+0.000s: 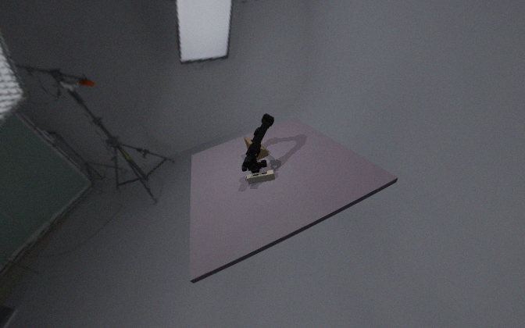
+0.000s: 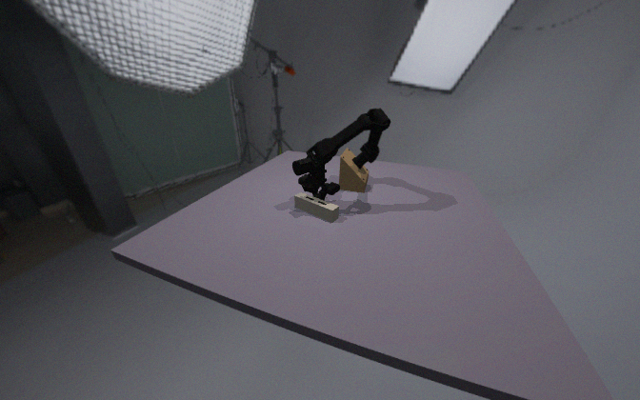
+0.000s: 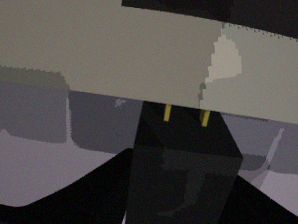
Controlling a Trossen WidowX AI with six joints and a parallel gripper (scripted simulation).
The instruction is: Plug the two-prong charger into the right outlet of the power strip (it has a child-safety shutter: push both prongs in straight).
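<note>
Wrist view: the black two-prong charger (image 3: 182, 165) sits clamped in the pincer (image 3: 170, 163) (image 1: 255, 170) (image 2: 321, 195), its two brass prongs (image 3: 167, 113) pointing toward the cream power strip (image 3: 125, 55) (image 1: 261, 178) (image 2: 316, 209), their tips hidden behind its lower edge. Whether they touch it, I cannot tell. From the exterior, the strip lies on the pale pink worktop (image 1: 289, 195) (image 2: 362, 267), well apart from the long, dark-sided near edge, and the pincer is right beside it. Behind them, the black arm (image 1: 255, 144) (image 2: 348, 134) rises from a tan wedge-shaped mount (image 1: 262, 152) (image 2: 351, 177), nearer the far edge.
</note>
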